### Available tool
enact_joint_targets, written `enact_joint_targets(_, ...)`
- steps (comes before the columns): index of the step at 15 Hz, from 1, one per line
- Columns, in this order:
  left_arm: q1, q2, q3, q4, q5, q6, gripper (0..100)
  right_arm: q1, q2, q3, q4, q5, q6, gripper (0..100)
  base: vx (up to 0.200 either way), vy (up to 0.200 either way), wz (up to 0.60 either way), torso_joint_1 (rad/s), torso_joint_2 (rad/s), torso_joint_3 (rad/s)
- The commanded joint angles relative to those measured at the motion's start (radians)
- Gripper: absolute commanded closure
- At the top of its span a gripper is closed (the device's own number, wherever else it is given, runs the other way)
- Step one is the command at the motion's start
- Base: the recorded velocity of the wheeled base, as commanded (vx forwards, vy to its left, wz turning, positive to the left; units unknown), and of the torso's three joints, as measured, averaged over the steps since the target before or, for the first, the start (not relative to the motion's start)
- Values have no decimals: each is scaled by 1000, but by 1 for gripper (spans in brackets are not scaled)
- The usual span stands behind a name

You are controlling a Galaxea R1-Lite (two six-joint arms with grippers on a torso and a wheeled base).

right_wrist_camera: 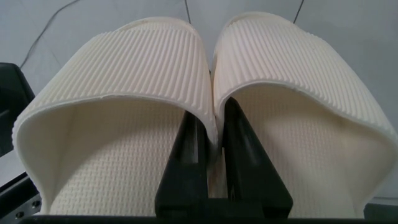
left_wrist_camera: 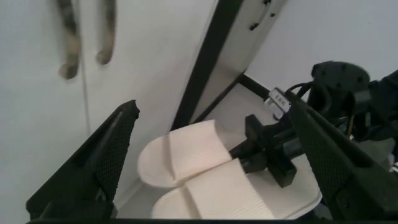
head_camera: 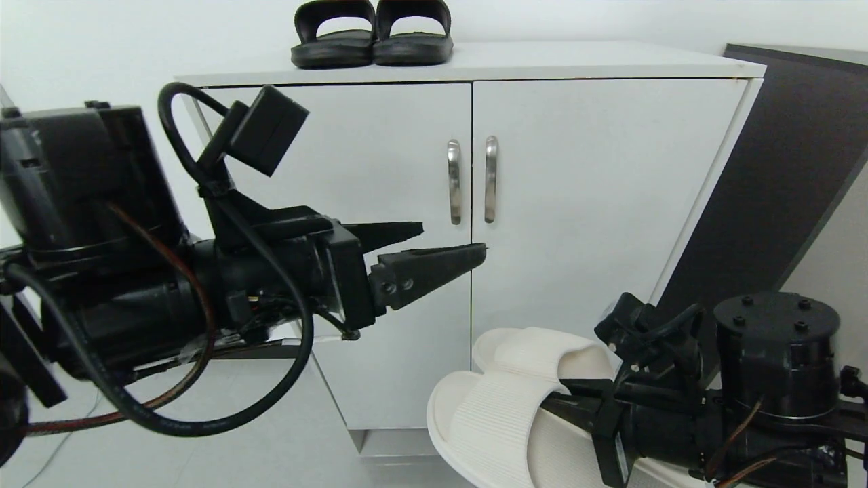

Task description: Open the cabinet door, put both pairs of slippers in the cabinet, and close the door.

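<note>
Cream ribbed slippers point(head_camera: 505, 413), black slippers point(head_camera: 369, 42)

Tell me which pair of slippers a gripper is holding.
The white pair, clamped in the right gripper low before the cabinet. The black pair sits untouched on top of it.

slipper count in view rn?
4. Two black slippers sit side by side on top of the cabinet. Two white slippers are pinched together in the right gripper, low before the right door. The closed cabinet could hide more.

Four slippers point(head_camera: 333, 41) (two pairs), one cabinet point(head_camera: 597, 203).
</note>
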Motion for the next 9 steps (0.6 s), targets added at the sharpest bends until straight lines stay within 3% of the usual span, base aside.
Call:
enact_joint_targets(1, -29, 78, -101, 3, -22, -27, 0, 2, 9, 21, -24, -1, -2, 100, 0, 0, 0, 0, 0, 0)
enact_joint_targets(3, -41, 120, -141, 1, -55, -61, 0, 3, 22, 30, -27, 1, -4, 100, 0, 0, 0, 0, 0, 0)
enact_joint_targets(6, -43, 180, -214, 0, -117, -68, 0, 9, 25, 32, -34, 1, -4, 100, 0, 0, 0, 0, 0, 0)
enact_joint_targets(8, -43, 210, -273, -2, -121, -142, 0, 9, 25, 33, -34, 1, -4, 100, 0, 0, 0, 0, 0, 0)
enact_joint_targets(9, -43, 223, -286, 0, -114, -142, 0, 9, 25, 33, -34, 1, -4, 100, 0, 0, 0, 0, 0, 0)
